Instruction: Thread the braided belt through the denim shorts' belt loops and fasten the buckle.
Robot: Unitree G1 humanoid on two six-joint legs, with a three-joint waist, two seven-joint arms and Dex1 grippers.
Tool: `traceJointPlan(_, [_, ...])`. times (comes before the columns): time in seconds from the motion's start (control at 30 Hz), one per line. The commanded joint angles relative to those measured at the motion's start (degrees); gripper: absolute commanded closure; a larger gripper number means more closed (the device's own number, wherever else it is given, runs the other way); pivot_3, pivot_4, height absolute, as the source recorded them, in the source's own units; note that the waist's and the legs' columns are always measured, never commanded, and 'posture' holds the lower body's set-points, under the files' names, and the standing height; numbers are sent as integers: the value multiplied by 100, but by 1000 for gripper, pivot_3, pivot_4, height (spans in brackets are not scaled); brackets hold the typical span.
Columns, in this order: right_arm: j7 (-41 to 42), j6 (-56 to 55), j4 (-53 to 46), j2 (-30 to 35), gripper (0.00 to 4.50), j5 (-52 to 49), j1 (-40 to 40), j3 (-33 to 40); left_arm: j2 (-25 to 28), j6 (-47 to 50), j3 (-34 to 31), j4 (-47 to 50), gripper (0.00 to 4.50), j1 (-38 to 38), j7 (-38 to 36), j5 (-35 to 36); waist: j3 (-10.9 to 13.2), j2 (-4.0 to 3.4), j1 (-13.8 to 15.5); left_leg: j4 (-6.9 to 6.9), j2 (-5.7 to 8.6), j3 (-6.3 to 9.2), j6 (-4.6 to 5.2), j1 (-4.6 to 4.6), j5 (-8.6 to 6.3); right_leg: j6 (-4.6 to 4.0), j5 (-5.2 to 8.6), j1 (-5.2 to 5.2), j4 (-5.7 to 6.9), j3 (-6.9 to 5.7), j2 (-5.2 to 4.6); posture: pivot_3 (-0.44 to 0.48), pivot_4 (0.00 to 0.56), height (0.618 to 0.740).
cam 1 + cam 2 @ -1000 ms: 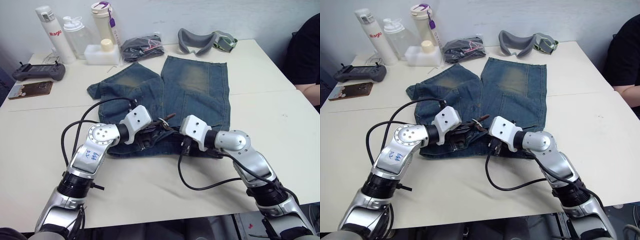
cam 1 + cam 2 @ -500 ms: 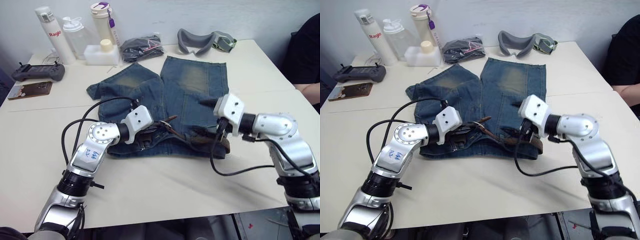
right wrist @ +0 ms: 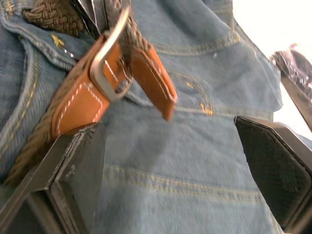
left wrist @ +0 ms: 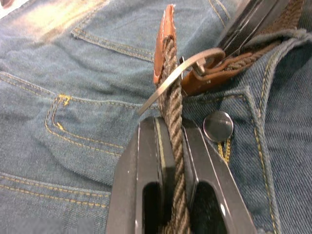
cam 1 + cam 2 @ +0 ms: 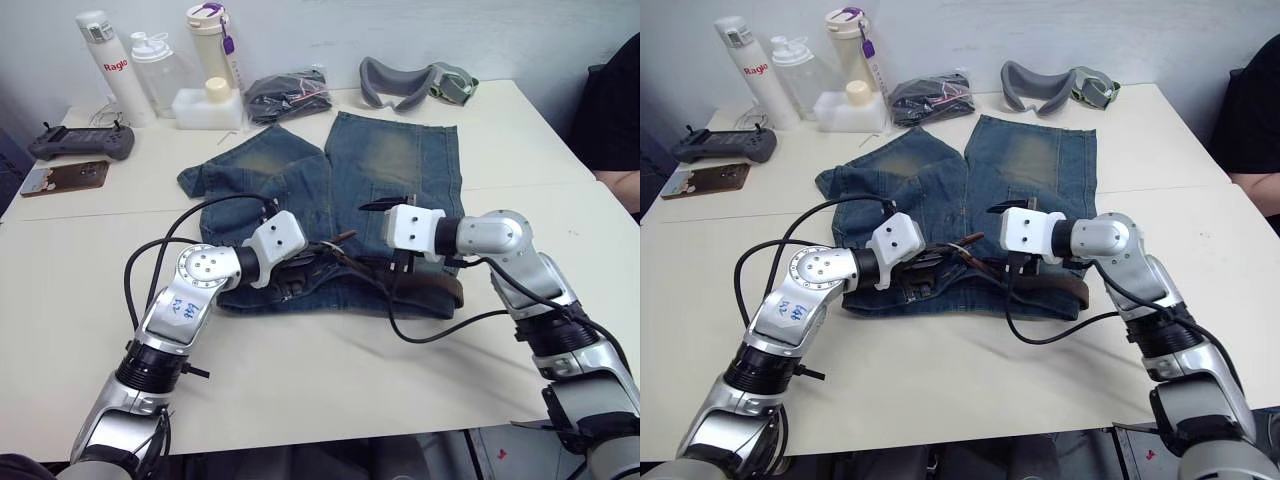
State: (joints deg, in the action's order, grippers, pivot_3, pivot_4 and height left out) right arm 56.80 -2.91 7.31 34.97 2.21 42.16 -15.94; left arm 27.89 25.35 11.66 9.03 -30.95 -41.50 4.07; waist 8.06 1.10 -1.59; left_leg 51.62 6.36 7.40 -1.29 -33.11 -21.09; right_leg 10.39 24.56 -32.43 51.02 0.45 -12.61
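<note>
Both claws differ: left point(image 4: 173, 146) grips braided belt point(image 4: 170, 87); right point(image 3: 170, 161), released, moved back inward.

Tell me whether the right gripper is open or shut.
Open. The right gripper has its two fingers spread wide over the denim shorts, holding nothing; the buckle lies just beyond them.

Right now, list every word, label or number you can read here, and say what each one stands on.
"Ragle": red lettering on the white bottle at the table's far left.
Blue handwritten marks on the white sticker on the left arm: too scrawled to read.
No print can be made out on the shorts, belt or other bottles.
</note>
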Motion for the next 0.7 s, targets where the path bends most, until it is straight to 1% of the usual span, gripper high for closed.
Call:
traceJointPlan(0.03, [36,-277,-46,-70,744,17,194,36,12,-82,-35,199,4500,-44,-4,-5,0,0,-5,0,0,0,0,0,0,0,0,0,1,0,0,0,150,641])
traceJointPlan(0.07, [51,-322,-29,-90,1458,25,215,27,10,-96,-27,178,4500,-55,-10,-6,0,0,-7,0,0,0,0,0,0,0,0,0,1,1,1,0,150,641])
traceJointPlan(0.1, [63,-359,-15,-106,1788,29,230,23,8,-106,-22,163,4500,-65,-14,-8,0,0,-8,0,-1,0,0,0,0,0,0,0,1,0,2,0,150,641])
traceJointPlan(0.23, [109,-474,40,-170,3662,24,277,15,-8,-116,-6,120,4500,-104,-42,4,0,0,-9,0,-1,0,0,0,0,0,0,-2,4,1,3,0,150,641])
traceJointPlan(0.3, [131,-508,62,-190,4478,21,281,16,-17,-94,-21,111,4500,-117,-33,16,0,0,-6,1,0,0,0,1,0,0,0,-2,5,1,2,0,150,641])
traceJointPlan(0.37, [149,-541,90,-192,4478,26,275,24,-42,133,-136,152,4500,-119,-26,160,0,0,-8,2,0,0,0,0,0,0,0,-2,6,0,3,0,150,641])
traceJointPlan(0.43, [169,-599,124,-149,4500,41,264,43,0,464,-271,259,3610,-101,-150,404,0,0,-11,2,-1,0,0,1,0,0,0,-2,7,1,3,0,150,641])
traceJointPlan(0.5, [185,-669,157,-86,4500,56,253,78,125,638,-355,306,3013,-73,-193,453,0,0,-15,2,-1,0,0,0,0,0,0,-3,8,1,4,0,150,641])
traceJointPlan(0.53, [193,-704,174,-50,4500,66,246,98,193,718,-414,328,2477,-52,-218,489,0,0,-16,1,-2,0,0,0,0,0,0,-4,8,1,5,0,150,641])
traceJointPlan(0.6, [208,-786,218,39,4500,83,233,141,338,844,-577,381,1704,0,-298,623,0,0,-17,0,-3,0,-1,1,0,0,0,-6,9,1,5,0,150,641])
traceJointPlan(0.7, [242,-919,329,259,4500,74,218,268,622,943,-866,457,293,114,-481,865,0,0,-18,0,-3,0,-1,0,0,-1,1,-8,9,1,5,0,150,641])
